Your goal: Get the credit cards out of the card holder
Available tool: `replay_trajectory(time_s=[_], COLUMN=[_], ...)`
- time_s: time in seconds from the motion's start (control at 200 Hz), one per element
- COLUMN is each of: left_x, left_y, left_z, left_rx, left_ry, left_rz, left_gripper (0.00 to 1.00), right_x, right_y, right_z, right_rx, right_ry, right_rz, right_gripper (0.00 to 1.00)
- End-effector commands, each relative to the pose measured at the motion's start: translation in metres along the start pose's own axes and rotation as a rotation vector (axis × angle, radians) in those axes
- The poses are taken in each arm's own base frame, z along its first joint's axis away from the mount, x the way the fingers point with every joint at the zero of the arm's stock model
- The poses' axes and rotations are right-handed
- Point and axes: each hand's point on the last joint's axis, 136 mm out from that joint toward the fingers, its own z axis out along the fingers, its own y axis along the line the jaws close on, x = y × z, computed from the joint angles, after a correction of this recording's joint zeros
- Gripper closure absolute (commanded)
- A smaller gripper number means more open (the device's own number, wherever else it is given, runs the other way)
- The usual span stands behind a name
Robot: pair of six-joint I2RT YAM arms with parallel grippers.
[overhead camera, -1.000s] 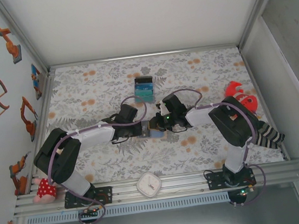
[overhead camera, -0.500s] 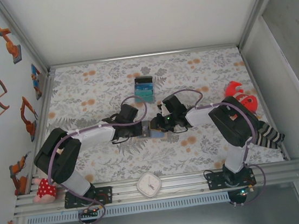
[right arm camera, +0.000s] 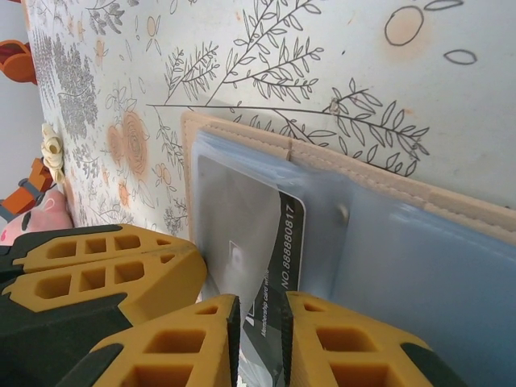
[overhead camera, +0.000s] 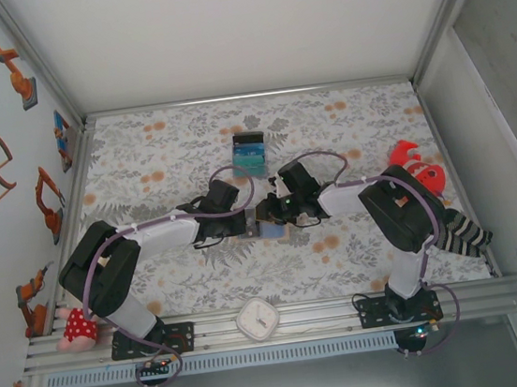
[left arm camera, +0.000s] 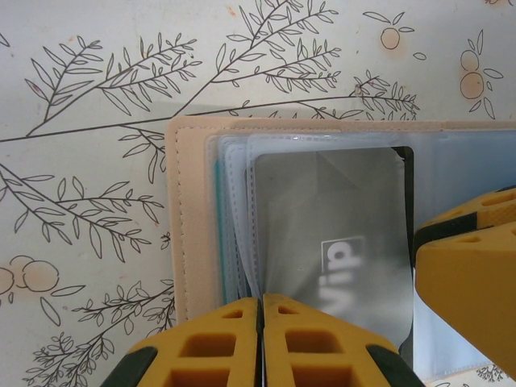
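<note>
Floral-printed cloth (overhead camera: pixel 361 256) is spread flat and enclosed by pale walls (overhead camera: pixel 238 26); a white clock (overhead camera: pixel 257 319) is set on the aluminium rail (overhead camera: pixel 330 313) at the near edge, and a teal-and-black block (overhead camera: pixel 249 154) lies further back. The card holder (left arm camera: pixel 181 218) is laid open at the cloth's middle; the left gripper (left arm camera: pixel 263 302) is pressed closed on the edge of its clear sleeves; the right gripper (right arm camera: pixel 261 300) is partly open, its fingers at a grey credit card (right arm camera: pixel 238 214).

The top camera looks down from behind the arms (overhead camera: pixel 164 233); both wrist cameras hover close over the same card holder (left arm camera: pixel 190 218).
</note>
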Motion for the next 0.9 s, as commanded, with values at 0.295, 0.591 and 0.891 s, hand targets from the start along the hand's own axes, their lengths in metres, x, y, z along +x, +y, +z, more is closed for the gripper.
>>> replay_trajectory(time_s=[0.295,0.591,0.891], left_x=[0.012,0.012,0.01], left_y=[0.003,0.001,0.0], left_z=[0.004,0.005,0.006], left_rx=[-0.022,-0.016,-0.011], left_ry=[0.046,0.046,0.049], left_rz=[-0.003,-0.006,-0.007], left_gripper=[0.91,0.91,0.92], right_x=[-0.001,-0.001,0.001], right_y=[-0.007,-0.006,-0.009], right_z=[0.004,0.005,0.009], right_rx=[0.055,0.05,0.044], right_ry=[0.0,0.002,0.012], right_rz=[0.003,0.004,0.013], right_gripper=[0.79,0.81,0.82])
